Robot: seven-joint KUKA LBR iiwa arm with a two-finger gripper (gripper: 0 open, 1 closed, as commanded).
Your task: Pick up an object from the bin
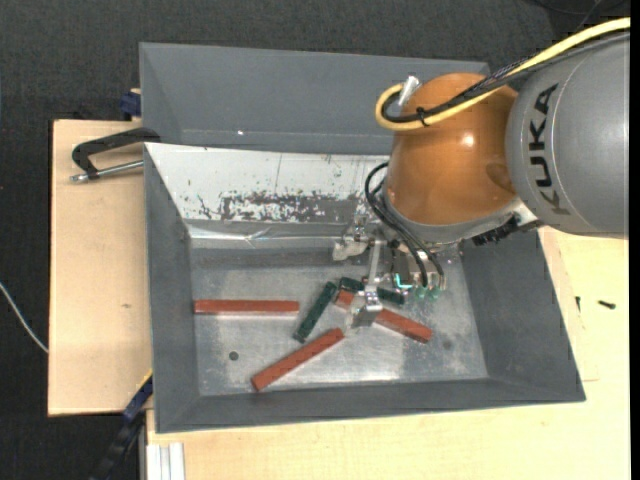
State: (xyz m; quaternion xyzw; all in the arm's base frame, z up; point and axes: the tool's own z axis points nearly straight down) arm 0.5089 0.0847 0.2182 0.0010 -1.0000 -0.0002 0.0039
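A grey metal bin (168,268), seen from above, holds five slim straight bars lying flat on its floor. A grey robot arm with a rounded orange wrist cover (450,158) reaches in from the right. Its gripper (365,308) is low over the floor's middle, just where the upper end of a short dark green bar (318,310) and the left end of a red-brown bar (405,326) come together. Whether the gripper is open or closed cannot be told. A second red-brown bar (297,359) lies slanted just below, and another (246,307) lies level to the left, apart. The bars look stiff, light and smooth, likely to skid on metal. A grasp across the narrow width, near mid-length, seems safest.
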